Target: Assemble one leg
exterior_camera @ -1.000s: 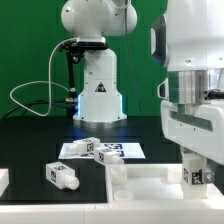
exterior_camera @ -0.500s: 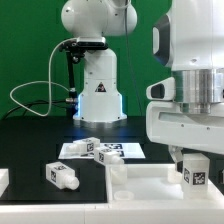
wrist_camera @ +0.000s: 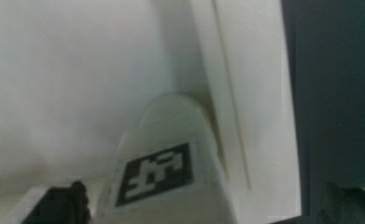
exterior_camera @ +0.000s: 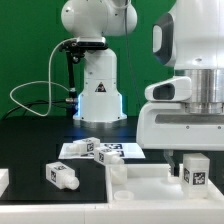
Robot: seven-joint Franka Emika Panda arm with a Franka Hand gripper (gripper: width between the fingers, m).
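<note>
Fingers: the gripper (exterior_camera: 196, 160) hangs low over the panel (exterior_camera: 150, 180) at the table's front edge, toward the exterior view's right; fingertips mostly hidden, so whether they clamp cannot be told.
Leg by the hand: a tagged leg (exterior_camera: 195, 174) stands upright just below the hand, over the panel; the wrist view shows the leg (wrist_camera: 161, 150) close beside a raised rim (wrist_camera: 218, 110) — contact with the fingers not visible.
Progress: judged mid-task — this leg is at the panel, seating not confirmed.
Left to do: likely turning or pressing home.
Spare legs: one leg (exterior_camera: 62, 175) near the front edge; two (exterior_camera: 84, 146) on the marker board (exterior_camera: 112, 150), mid-table.
</note>
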